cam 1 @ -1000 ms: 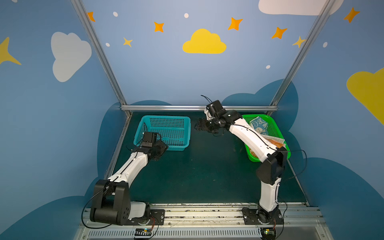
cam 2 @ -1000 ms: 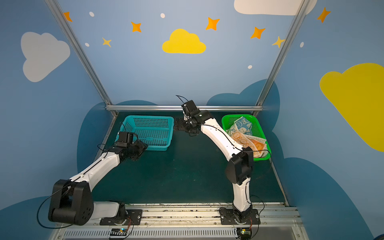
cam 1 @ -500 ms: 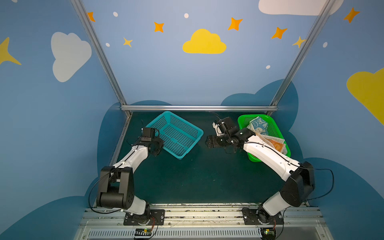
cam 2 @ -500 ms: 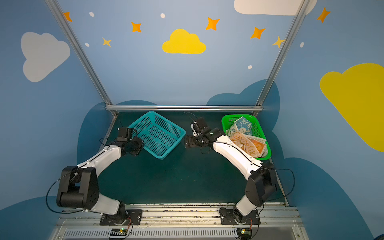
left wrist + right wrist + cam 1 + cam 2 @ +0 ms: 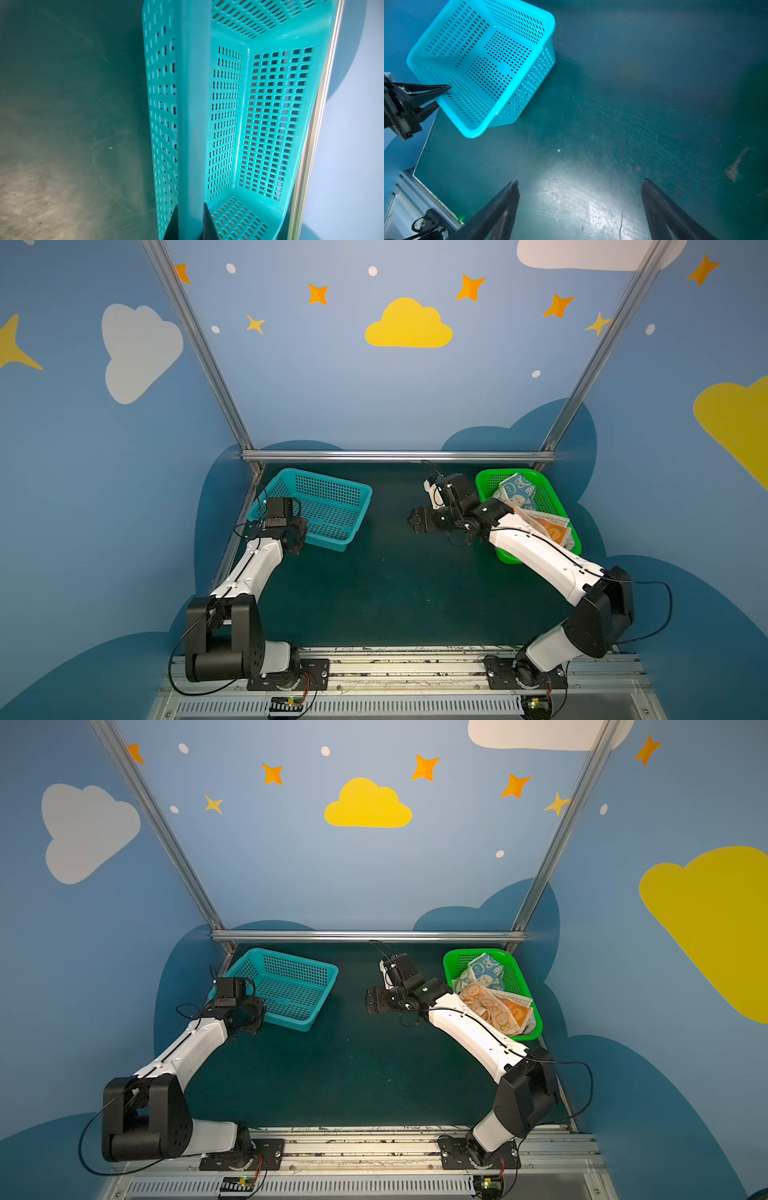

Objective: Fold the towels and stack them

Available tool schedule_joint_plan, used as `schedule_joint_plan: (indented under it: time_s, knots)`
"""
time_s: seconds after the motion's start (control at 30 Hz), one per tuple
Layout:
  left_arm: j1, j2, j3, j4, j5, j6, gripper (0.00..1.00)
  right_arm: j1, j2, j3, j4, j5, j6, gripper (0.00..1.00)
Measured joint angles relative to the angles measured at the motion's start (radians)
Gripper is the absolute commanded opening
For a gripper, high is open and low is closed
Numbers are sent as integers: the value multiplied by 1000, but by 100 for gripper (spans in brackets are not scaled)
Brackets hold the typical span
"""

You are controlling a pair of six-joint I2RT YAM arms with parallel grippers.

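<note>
At the near edge of the counter (image 5: 395, 593) the two arm bases sit on a metal rail, left and right. The dark green middle of the counter lies bare, scuffed and scratched in the right wrist view.

Farther in, the left tool (image 5: 190, 207) is clenched on the rim of the teal basket (image 5: 324, 494). One finger is inside the rim and one outside, as the right wrist view also shows (image 5: 440, 96). This basket stands near the far left corner, turned askew to the counter's edges, and nothing lies in it. Whether its base rests flat cannot be told.

The right tool (image 5: 580, 185) hangs released over bare counter, its fingers spread wide and grasping nothing. In both top views it points toward the left side, between the two baskets (image 5: 415, 522).

At the far right corner stands the green basket (image 5: 457, 963), partly hidden behind the right arm. All the towels (image 5: 492, 994) lie in it as a loose, unfolded heap. The blue-cream towel (image 5: 486, 969) is at the far end, and the orange-cream towel (image 5: 484, 1002) lies nearer, touching it. A striped edge (image 5: 517, 997) shows beside the orange one, toward the right edge.
</note>
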Motion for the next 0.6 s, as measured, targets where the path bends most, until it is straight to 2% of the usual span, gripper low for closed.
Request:
schedule_joint_plan:
  time_s: [0.33, 0.6]
  knots:
    - [18, 145, 55, 90, -85, -133, 4, 6, 3, 0, 2, -27, -44, 91]
    - [16, 246, 172, 97, -123, -185, 4, 6, 21, 5, -26, -53, -65, 91]
